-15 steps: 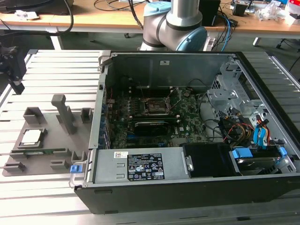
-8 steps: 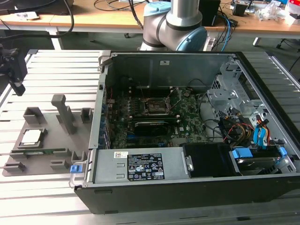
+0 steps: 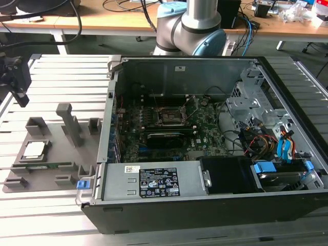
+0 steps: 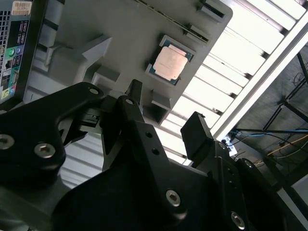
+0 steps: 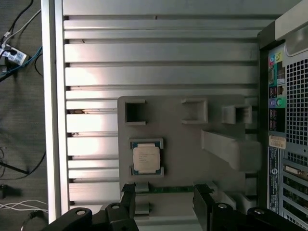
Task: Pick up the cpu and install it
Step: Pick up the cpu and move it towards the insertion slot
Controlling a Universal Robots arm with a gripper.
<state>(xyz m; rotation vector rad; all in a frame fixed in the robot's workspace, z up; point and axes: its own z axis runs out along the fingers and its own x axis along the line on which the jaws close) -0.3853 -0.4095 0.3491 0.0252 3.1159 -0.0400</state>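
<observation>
The cpu (image 3: pixel 33 149) is a small silver-topped square chip lying flat in a corner-bracketed nest on the grey fixture plate (image 3: pixel 51 154), at the exterior view's left of the computer case. Both wrist views show the cpu (image 5: pixel 146 158) (image 4: pixel 169 64) seated in that nest. My gripper (image 3: pixel 21 97) hangs above the plate's far end, clear of the chip. In the wrist views the gripper (image 5: pixel 166 195) (image 4: pixel 166 113) is open, its black fingers (image 5: pixel 129 195) apart with nothing between them. The black socket frame (image 3: pixel 171 117) sits open on the motherboard inside the case.
The open computer case (image 3: pixel 205 205) fills the middle and right, with its power supply (image 3: pixel 154 180), drive cage and cables. A green memory stick (image 5: pixel 168 189) lies in a slot of the plate beside the cpu. A tall grey post (image 3: pixel 69 123) rises from the plate. The slatted aluminium table (image 5: pixel 159 53) lies beneath.
</observation>
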